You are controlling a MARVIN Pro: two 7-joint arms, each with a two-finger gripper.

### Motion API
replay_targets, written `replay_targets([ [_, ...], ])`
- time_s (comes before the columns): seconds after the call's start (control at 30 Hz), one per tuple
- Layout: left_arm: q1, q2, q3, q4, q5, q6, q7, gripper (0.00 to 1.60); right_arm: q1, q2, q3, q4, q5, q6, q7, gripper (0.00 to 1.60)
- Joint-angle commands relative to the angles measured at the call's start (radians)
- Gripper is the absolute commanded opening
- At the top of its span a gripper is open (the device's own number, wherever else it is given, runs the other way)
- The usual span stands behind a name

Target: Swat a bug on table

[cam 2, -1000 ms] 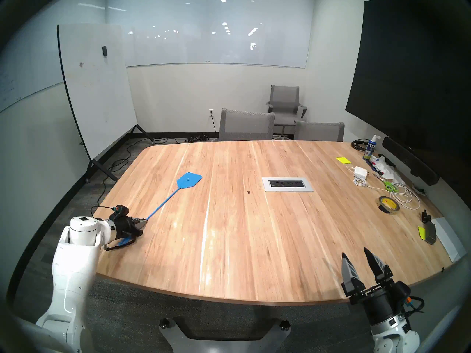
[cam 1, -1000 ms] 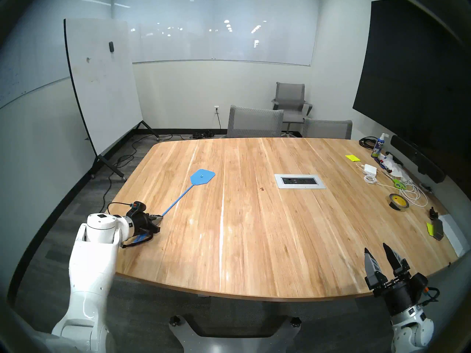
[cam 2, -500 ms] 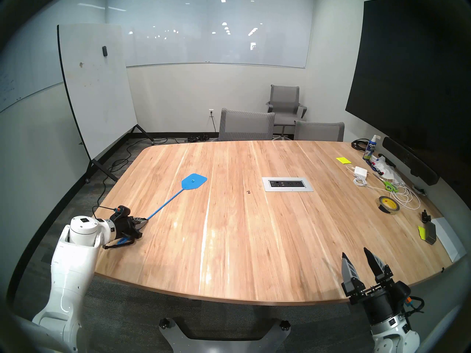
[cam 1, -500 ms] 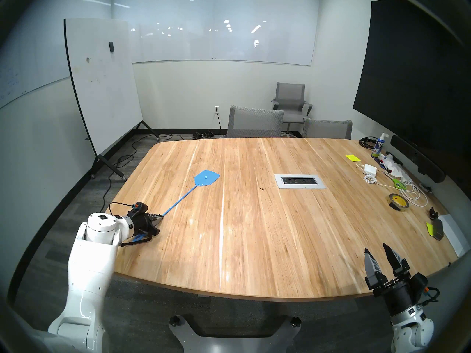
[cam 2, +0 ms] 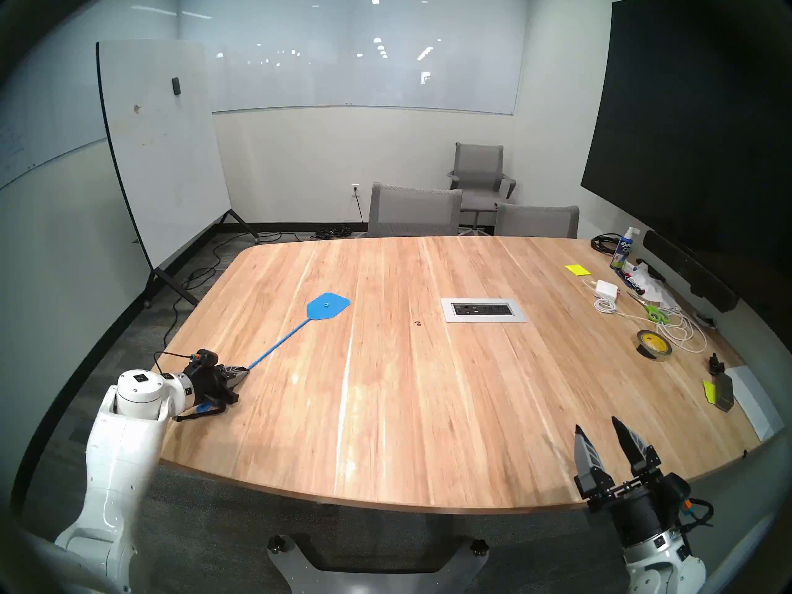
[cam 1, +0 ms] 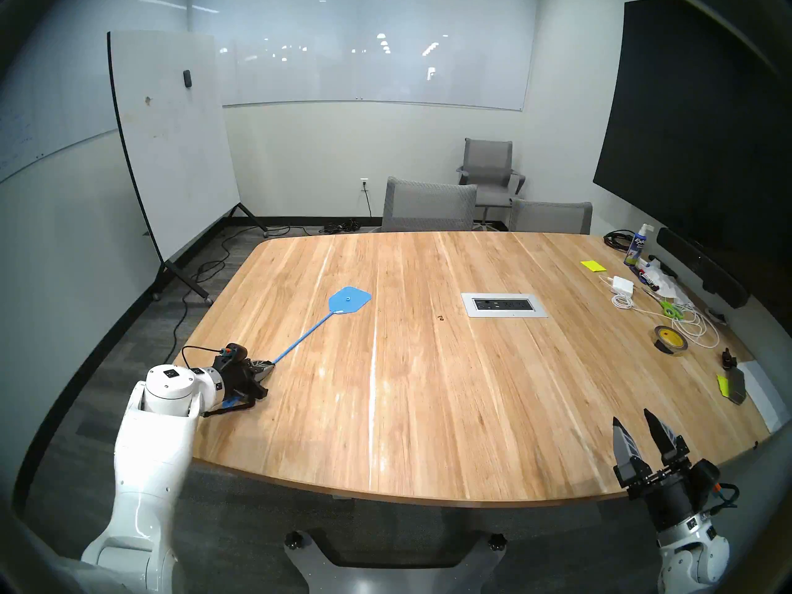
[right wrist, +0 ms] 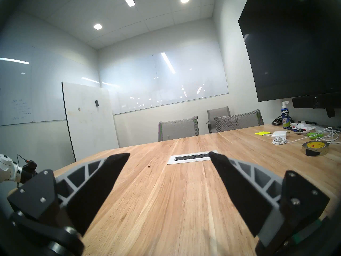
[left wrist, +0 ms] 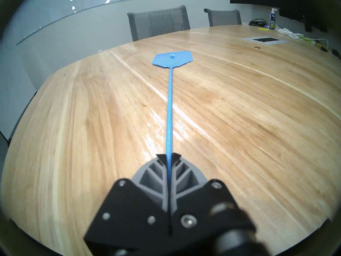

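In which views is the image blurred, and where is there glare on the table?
Left wrist view: the left tool base is out of focus, and white glare streaks cross the table beside the swatter shaft. Right wrist view: the right tool base is soft. Head views: sharp, with dark fisheye rims.

One worktop [cam 1: 428, 409] carries one blue fly swatter [cam 1: 349, 301], one bug [cam 1: 440, 318], one grey outlet panel [cam 1: 504, 304], one tape roll [cam 1: 670, 339], one pair of green scissors [cam 1: 668, 309], one white charger [cam 1: 622, 285], one spray bottle [cam 1: 635, 245] and two yellow notes [cam 1: 592, 265] [cam 1: 722, 384]. Three grey chairs [cam 1: 428, 205] [cam 1: 490, 171] [cam 1: 550, 217] stand beyond. Two grippers show: left gripper [cam 1: 269, 367] and right gripper [cam 1: 634, 421].
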Motion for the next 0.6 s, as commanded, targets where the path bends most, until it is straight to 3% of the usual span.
replay_targets([
  [0.0, -0.008, -0.001, 0.000, -0.008, -0.006, -0.011, -0.003, 0.00, 0.001, 0.001, -0.001, -0.016, 0.000, 0.002, 0.000, 1.60],
  [0.57, -0.009, -0.003, -0.002, -0.007, -0.004, -0.013, -0.005, 0.00, 0.001, 0.001, -0.001, -0.016, 0.000, 0.002, 0.000, 1.60],
])
